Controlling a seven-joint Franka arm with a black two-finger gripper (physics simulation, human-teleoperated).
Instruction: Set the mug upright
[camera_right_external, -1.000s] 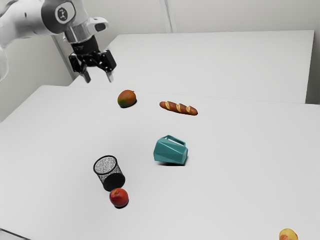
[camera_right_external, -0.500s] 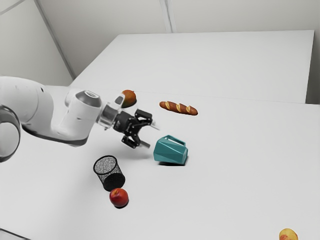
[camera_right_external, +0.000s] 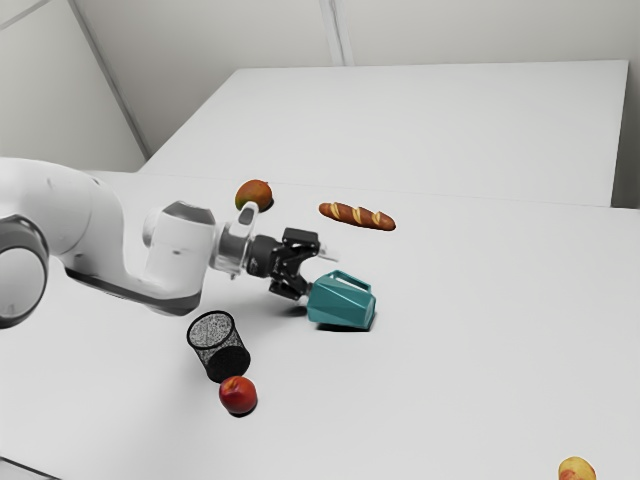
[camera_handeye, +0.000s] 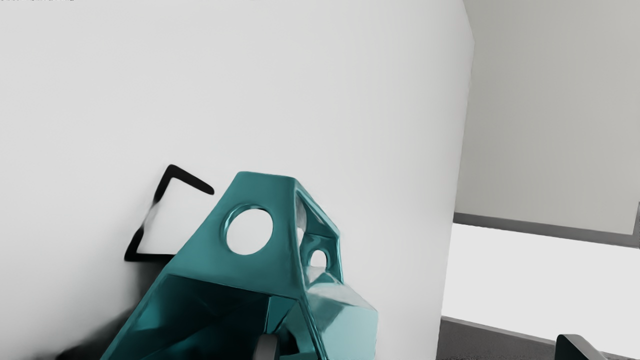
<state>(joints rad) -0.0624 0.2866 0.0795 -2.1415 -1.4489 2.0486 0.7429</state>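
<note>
One teal mug (camera_right_external: 342, 304) lying on its side on the table (camera_right_external: 480, 350).
The claw (camera_right_external: 319, 274) is wide, one finger (camera_handeye: 266, 348) at the mug's mouth, the other outside, well apart from it.

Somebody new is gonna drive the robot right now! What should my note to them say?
Gripper: open, at the mug's mouth; one finger is at the opening, the other out past the mug's side.
Mug: lying on its side, handle up, mouth toward the gripper.
Done: reaching the mug.
Left: grip it, turn it upright, let go.
</note>
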